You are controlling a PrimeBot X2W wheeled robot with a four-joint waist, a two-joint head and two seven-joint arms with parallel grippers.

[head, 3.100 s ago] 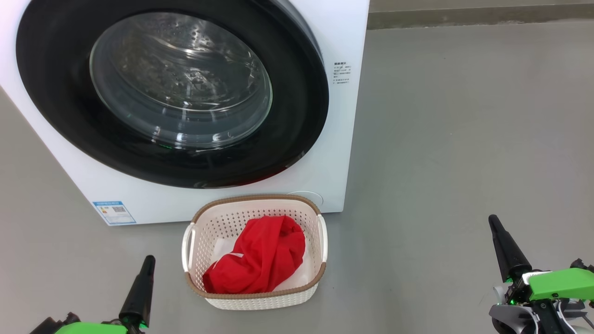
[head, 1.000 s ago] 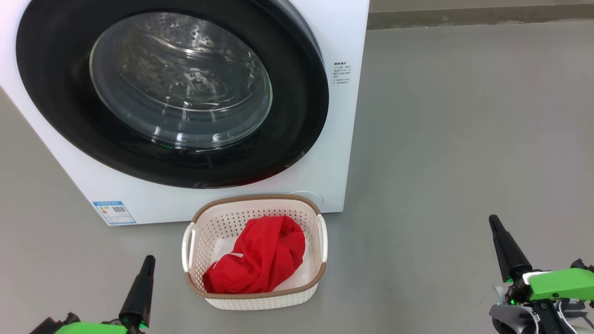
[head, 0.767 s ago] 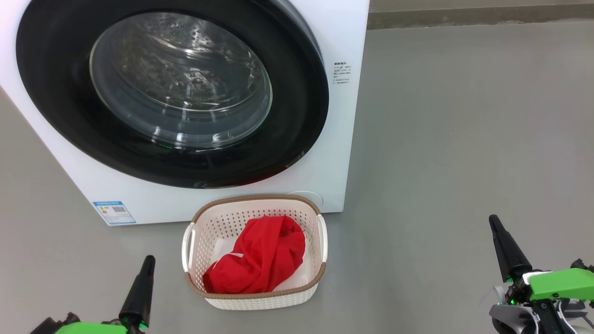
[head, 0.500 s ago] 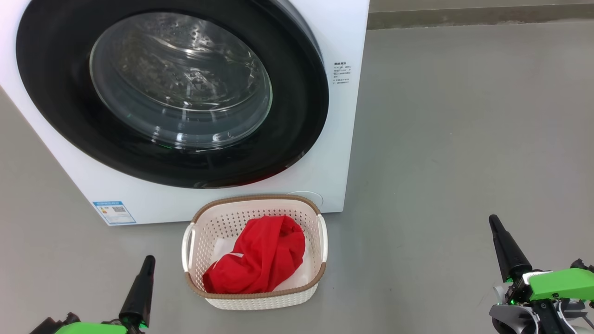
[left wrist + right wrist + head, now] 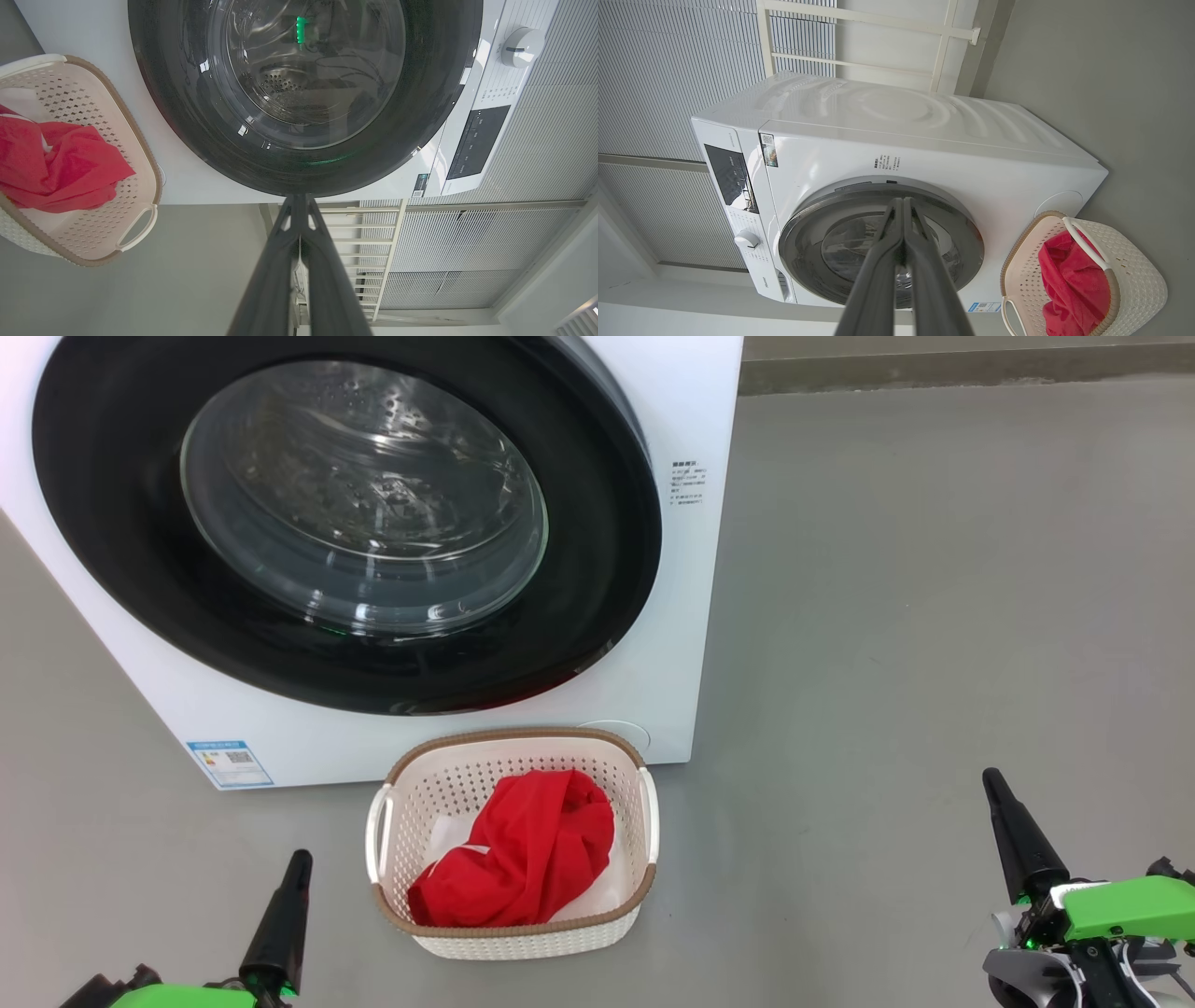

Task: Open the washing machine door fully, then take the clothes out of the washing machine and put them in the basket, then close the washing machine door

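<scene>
Lower centre of the head view, the clothes lay bunched red inside the basket, which sat on the floor just in front of the washing machine, below the washing machine door. Door looked shut flush against the white front; no red seen through the glass. Task read as finished or nearly so. Risk from here: latch not visible, so the door might not have caught and could swing out; any further reach toward it could clip the basket rim and tip it, since the basket sat right under the door. Left fingers at lower left, pressed together, holding nothing, near the basket's left handle but apart from it. Right fingers at lower right, likewise clenched and empty, well apart from clothes and basket.
</scene>
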